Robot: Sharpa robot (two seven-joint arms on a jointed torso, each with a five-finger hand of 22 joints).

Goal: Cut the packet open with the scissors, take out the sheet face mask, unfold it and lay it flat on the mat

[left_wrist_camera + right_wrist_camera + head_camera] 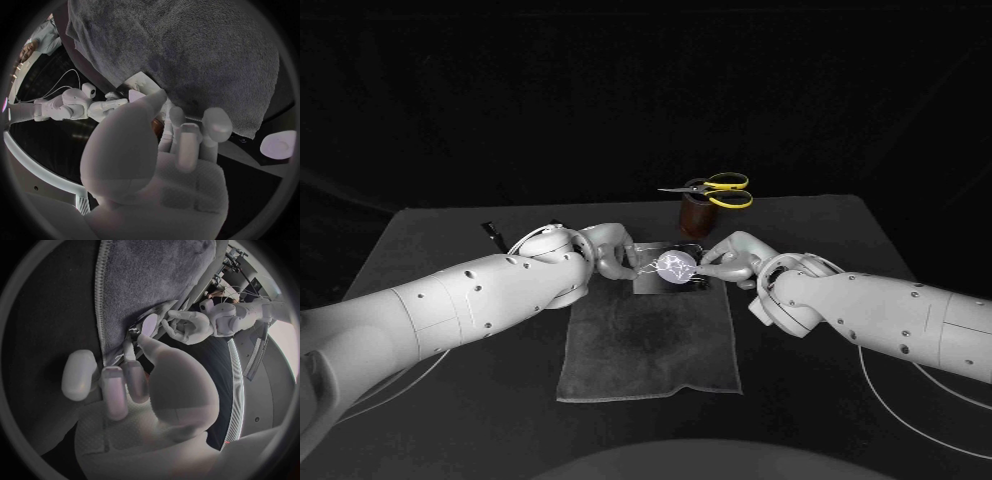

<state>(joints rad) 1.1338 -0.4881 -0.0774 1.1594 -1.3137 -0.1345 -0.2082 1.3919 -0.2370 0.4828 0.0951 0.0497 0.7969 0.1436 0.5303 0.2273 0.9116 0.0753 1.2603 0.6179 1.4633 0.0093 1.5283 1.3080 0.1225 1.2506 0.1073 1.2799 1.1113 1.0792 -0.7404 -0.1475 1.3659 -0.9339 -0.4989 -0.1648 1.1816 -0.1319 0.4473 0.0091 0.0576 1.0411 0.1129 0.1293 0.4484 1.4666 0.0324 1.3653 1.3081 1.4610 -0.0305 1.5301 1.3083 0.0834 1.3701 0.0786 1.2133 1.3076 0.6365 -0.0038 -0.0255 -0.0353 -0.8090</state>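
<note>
My left hand (607,248) and right hand (733,258) pinch the shiny dark packet (669,268) (one each side) above the grey mat (649,340).

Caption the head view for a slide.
Left hand and right hand hold the packet at the mat's far edge; scissors sit beyond.

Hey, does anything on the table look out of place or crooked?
Only the scissors: they lie sideways across the top of the brown holder behind the mat, blades poking out past its rim, so they look loosely perched. The packet sits at the mat's far end between the left hand and right hand; nothing looks spilled.
</note>
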